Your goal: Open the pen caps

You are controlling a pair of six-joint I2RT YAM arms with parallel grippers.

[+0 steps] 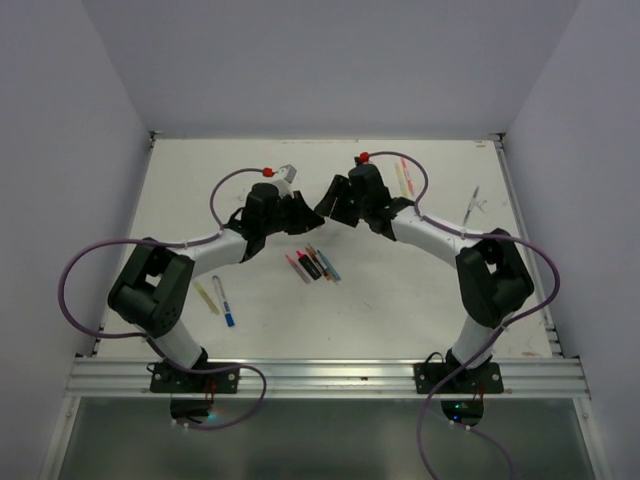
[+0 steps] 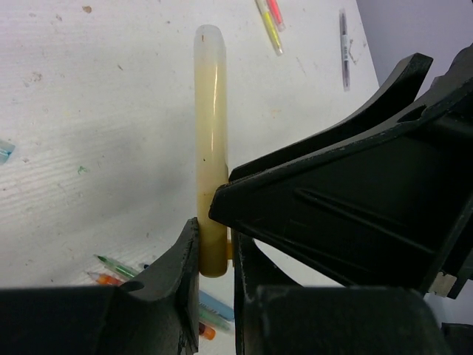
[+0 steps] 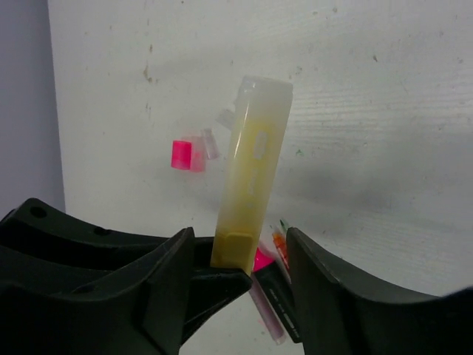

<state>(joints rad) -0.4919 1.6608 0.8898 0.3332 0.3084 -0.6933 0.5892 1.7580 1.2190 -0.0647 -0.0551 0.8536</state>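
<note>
And the left gripper (image 2: 214, 248) was pinched tight on one end of a pale yellow highlighter (image 2: 209, 133), held above the white table (image 1: 400, 310). The right gripper (image 3: 238, 237) was right there with it, jaws spread, one finger clear of the barrel (a plain gap showed between them). Down on the table a loose pink cap (image 3: 181, 154) lay just beside a clear cap (image 3: 211, 143), and some of the other pens (image 1: 312, 265) sat bunched near the middle.

Soft, even light is falling from above on the white table (image 1: 400, 300); arms (image 1: 215, 245) are throwing faint shadows. Wrist views are running dimmer: near fingers (image 2: 170, 296) are blurring, pen (image 2: 209, 133) is catching a slight sheen.
</note>
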